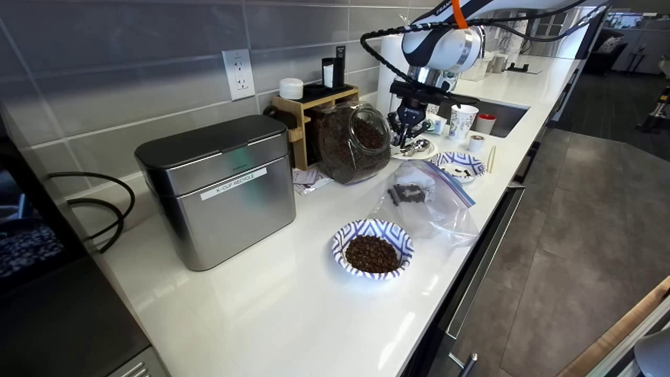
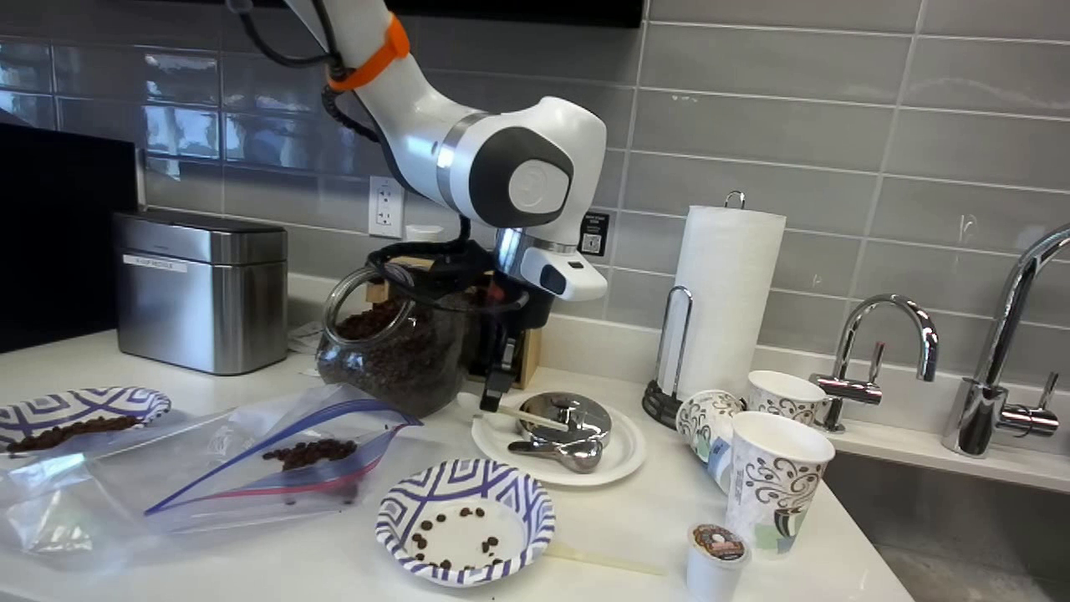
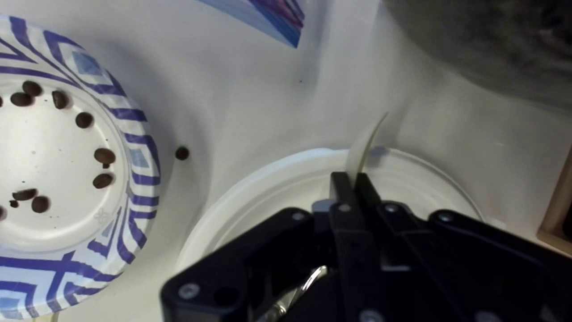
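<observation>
Utensil [image 3: 359, 154] pinched in end effector [image 3: 353, 179], over plate [image 2: 625, 453].
Jaws together on its thin shaft, tip jutting past them; scoop [image 2: 583, 456] and disc [image 2: 588, 408] lower, on plate. Wrist view: bowl [image 3: 144, 167] to end effector's left, jar [image 3: 514, 49] upper right. Risk: narrow grip, so shaft may twist or slip; far end lies by disc (contact can't be told), might snag if swept sideways.

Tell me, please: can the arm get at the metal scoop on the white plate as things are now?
Probably not directly: the end effector is near the scoop, over the white plate, but it is shut on a pale utensil, which would likely need setting down first.
</observation>
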You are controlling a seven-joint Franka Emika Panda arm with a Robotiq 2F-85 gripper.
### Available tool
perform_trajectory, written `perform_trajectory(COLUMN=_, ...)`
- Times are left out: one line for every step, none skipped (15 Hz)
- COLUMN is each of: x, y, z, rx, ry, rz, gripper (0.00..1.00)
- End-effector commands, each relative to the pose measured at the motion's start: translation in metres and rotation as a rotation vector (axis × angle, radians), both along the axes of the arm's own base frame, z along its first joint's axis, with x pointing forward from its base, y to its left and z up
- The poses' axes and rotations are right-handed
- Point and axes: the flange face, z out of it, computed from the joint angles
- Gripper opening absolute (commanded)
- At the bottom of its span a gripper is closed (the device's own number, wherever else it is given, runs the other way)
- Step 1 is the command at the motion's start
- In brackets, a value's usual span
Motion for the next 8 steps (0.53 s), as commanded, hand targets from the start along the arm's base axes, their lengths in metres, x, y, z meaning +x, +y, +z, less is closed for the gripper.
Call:
perform_trajectory(x=-0.014, y=-0.002, z=-0.004, rx=0.019, ry=-0.011, rz=0.012, gripper=0.32)
perform_trajectory(x=-0.014, y=-0.004, z=-0.004, rx=0.021, ry=-0.01, rz=0.012, gripper=0.34)
perform_trajectory(x=-0.014, y=-0.005, z=-0.004, rx=0.024, ry=-0.011, rz=0.013, gripper=0.42)
perform_trajectory(x=-0.014, y=-0.007, z=-0.002, rx=0.019, ry=-0.014, rz=0.011, gripper=0.48)
perform_trajectory(x=-0.015, y=-0.008, z=-0.001, rx=0.018, ry=-0.014, rz=0.011, gripper=0.57)
perform_trajectory(x=-0.015, y=-0.011, z=0.001, rx=0.016, ry=-0.018, rz=0.007, gripper=0.64)
perform_trajectory(x=-0.016, y=-0.013, z=0.003, rx=0.015, ry=-0.02, rz=0.004, gripper=0.7)
perform_trajectory(x=-0.015, y=-0.016, z=0.005, rx=0.016, ry=-0.023, rz=-0.004, gripper=0.79)
